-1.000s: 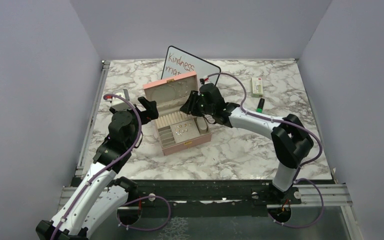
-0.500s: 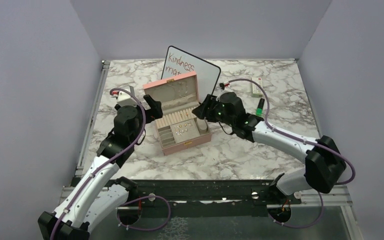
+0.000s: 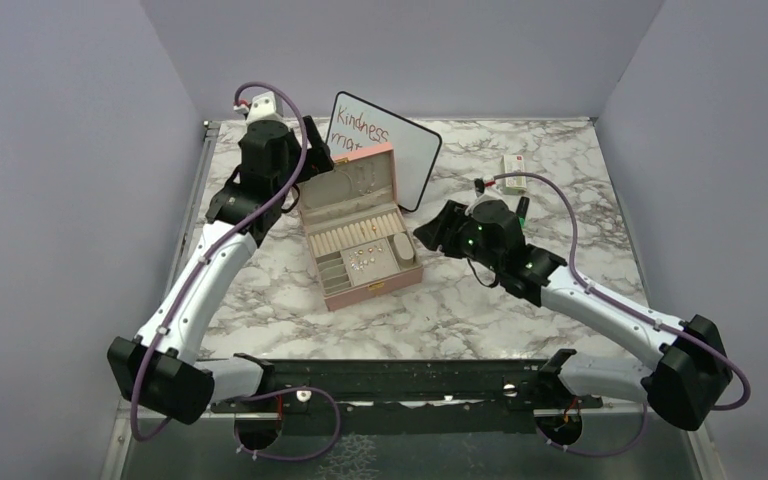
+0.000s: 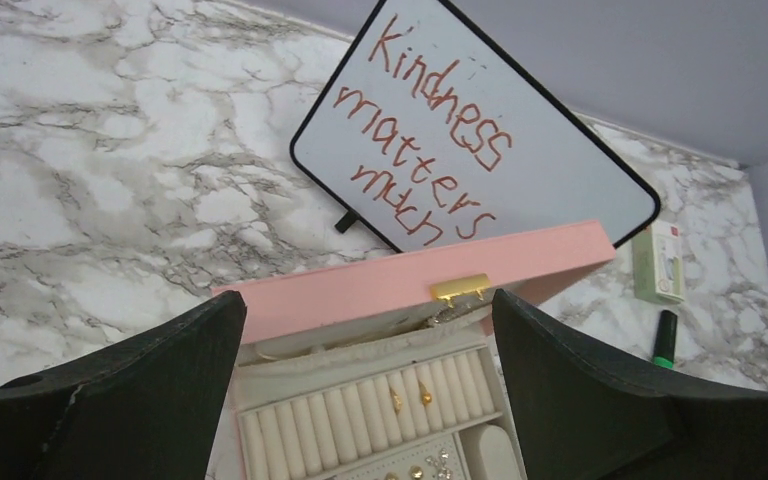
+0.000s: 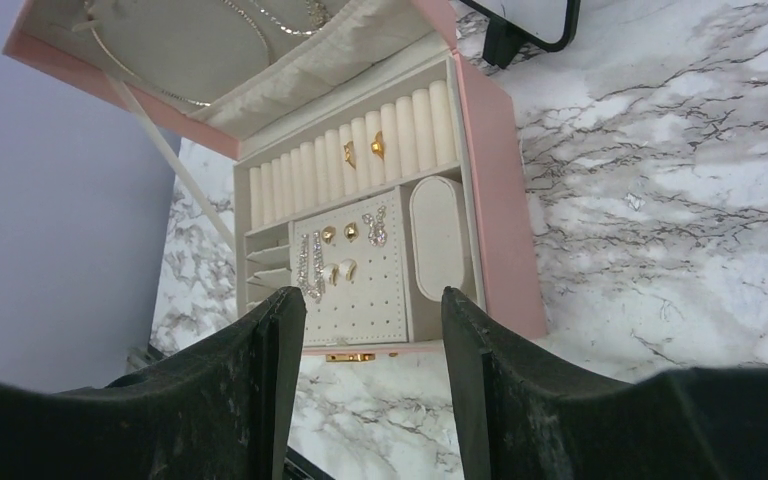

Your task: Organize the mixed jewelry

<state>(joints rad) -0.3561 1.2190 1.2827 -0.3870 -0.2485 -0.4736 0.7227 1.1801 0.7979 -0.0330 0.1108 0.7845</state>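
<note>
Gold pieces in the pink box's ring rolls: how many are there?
2. One gold piece and a second gold piece sit side by side in the ring rolls, nearer the end by the oval pad. Others may be hidden.

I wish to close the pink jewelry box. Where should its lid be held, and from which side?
Grip the lid at its top edge, beside the gold clasp, coming from above: the lid stands open and that thin edge is exposed, while the whiteboard stands close behind.

Open box (image 3: 375,290) sits mid-frame with earrings (image 5: 376,226) in it, whiteboard (image 3: 410,160) behind it, packet (image 3: 513,165) and marker (image 4: 665,338) toward the upper right
</note>
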